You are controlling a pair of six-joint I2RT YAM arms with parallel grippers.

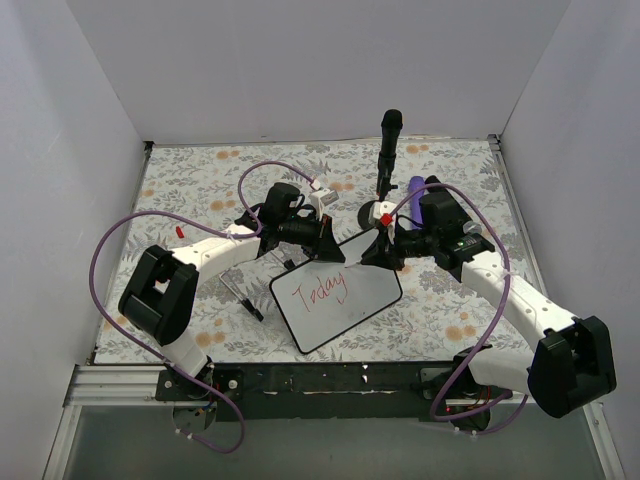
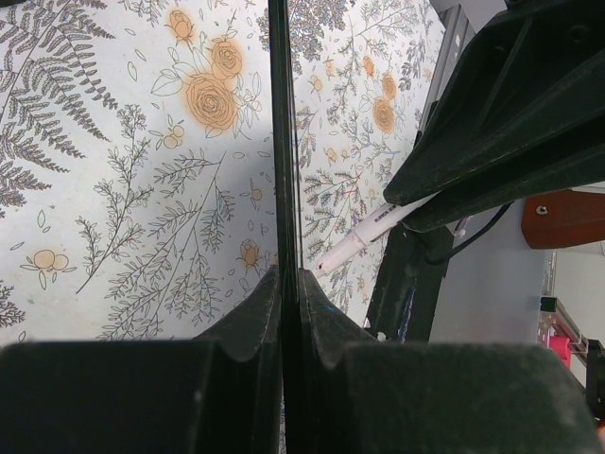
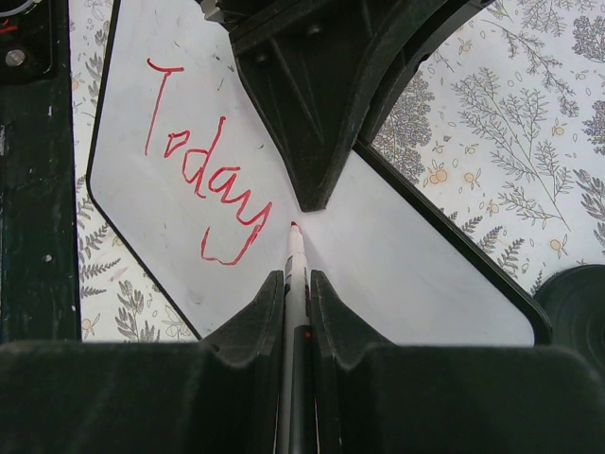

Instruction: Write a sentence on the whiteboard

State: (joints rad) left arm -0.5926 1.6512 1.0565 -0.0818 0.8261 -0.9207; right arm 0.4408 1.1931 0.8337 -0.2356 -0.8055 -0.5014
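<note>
The right fingers are clamped shut on a slim marker, its tip touching the whiteboard just ahead, right after the sentence, so far only "Today". Light, stiff and slick, the board would likely skate; take it by the frame, where the left fingers seemingly pinch its edge.

Plain white panels close in the counter: a back wall, a left wall and a right wall. A cloth printed with grey ferns and orange blossoms covers it. A silver metal rail runs along the near edge. The light is even and the shadows are soft.
</note>
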